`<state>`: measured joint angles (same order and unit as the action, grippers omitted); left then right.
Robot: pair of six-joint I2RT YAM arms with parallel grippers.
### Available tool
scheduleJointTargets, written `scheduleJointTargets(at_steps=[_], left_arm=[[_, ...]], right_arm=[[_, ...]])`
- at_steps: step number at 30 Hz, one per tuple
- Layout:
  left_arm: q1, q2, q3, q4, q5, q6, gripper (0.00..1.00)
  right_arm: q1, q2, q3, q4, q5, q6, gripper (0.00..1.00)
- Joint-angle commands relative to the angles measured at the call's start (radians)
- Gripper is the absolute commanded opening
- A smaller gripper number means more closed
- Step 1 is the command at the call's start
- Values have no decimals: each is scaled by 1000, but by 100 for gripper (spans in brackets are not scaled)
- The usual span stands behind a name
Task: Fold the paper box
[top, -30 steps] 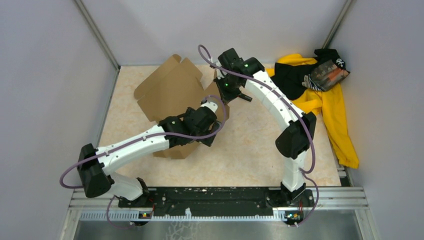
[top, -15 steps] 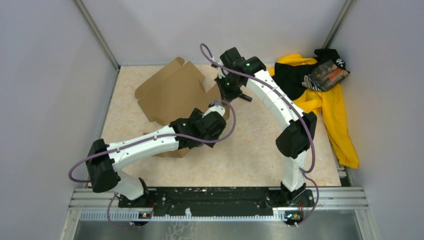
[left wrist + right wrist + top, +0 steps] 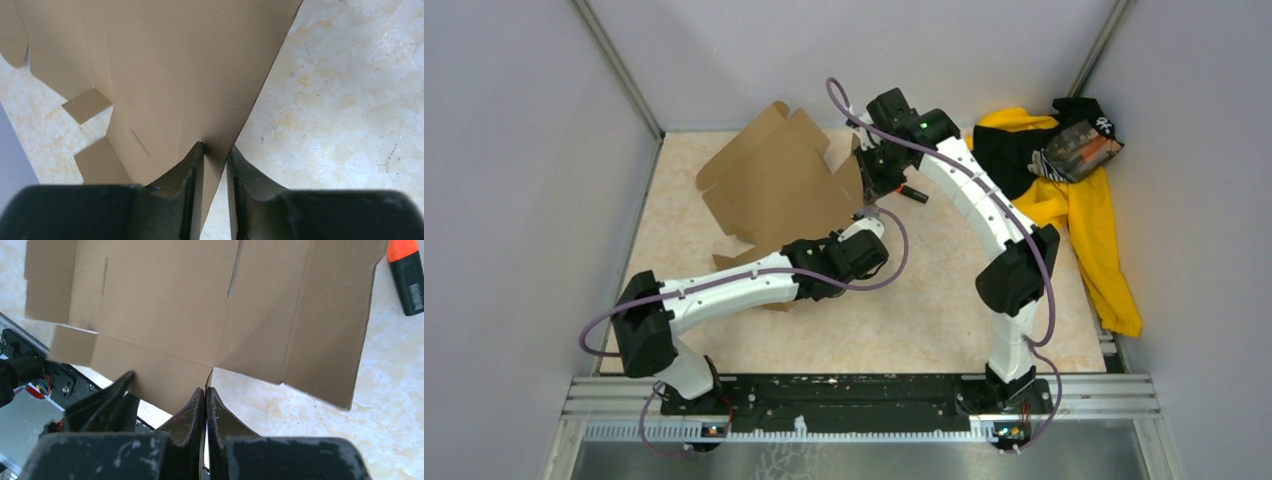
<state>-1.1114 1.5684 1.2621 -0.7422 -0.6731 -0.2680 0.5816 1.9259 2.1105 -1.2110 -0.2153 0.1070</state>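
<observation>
The pale marbled tabletop [image 3: 944,310] carries everything. In its far right corner lies a yellow-and-black clothing pile [image 3: 1089,215], well apart from the work.

The paper box [image 3: 769,190] sits towards the far left corner. It is not yet a box, just a brown cut-out sheet with flaps and slits, propped at a tilt with its right edge lifted off the surface.

Both arms meet at that right edge. The right pincer [image 3: 206,392] has its fingers pressed together. A thin corner of the cardboard runs down into the seam, so I take it to be clamped on the sheet. The left pincer [image 3: 215,150] straddles the sheet's edge nearer the arms, with a finger on each side. A sliver of gap shows on one side, so I cannot tell whether it bites yet.

An orange-and-black marker [image 3: 407,277] lies on the tabletop just beside the box's far right edge.

To my eye the step is passing the sheet from the right pincer to the left. The left fingers should seat deep and close fully before either arm moves. The right pincer should then let go and move away while the left holds the sheet, and they should keep clear of that marker.
</observation>
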Motion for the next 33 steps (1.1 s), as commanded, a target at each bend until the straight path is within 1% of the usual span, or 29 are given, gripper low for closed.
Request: scheduleJointTargets(at_steps=[1,2,3,4,10,12,13,14,15,17,19,21,25,28,31,33], left_arm=[[-6,36,39,-25,-36,-6,17],[-7,42,43,-29,-36,-10,9],[-6,45,51,-35,-41,-15,3],[-7,47,55,-41,-47,-21,0],[-7,25,81,-45,-77,-26,0],[-5,16,97,-46,-87,-28,0],[-5,12,106,-46,-87,-26,0],[-6,8,115,-47,-90,-26,0],[-5,5,126,-52,-92,-29,0],[-1,4,153,-65,-86,-32,0],[6,7,189,-82,-79,-40,0],[16,12,229,-98,-69,-44,0],[63,11,294,-111,-19,-60,0],[110,5,337,-114,38,-77,0],[163,10,389,-129,97,-104,0],[187,19,429,-147,128,-122,0]], right_arm=[[-11,-9,58,24,-34,5,0],[-11,-10,57,26,-35,6,0],[-12,-10,58,26,-35,7,0],[-14,-12,58,25,-35,7,0],[-23,-23,59,32,-38,16,0],[-30,-29,58,38,-35,25,7],[-35,-33,57,44,-35,31,13],[-40,-38,57,48,-28,39,24],[-43,-46,56,54,-22,44,32],[-52,-65,52,66,14,60,44],[-62,-89,43,82,65,76,52],[-75,-124,28,103,125,95,57],[-101,-226,-49,172,275,132,62],[-103,-327,-164,260,381,140,63],[-103,-402,-271,334,427,129,62],[-103,-429,-311,350,440,115,62]])
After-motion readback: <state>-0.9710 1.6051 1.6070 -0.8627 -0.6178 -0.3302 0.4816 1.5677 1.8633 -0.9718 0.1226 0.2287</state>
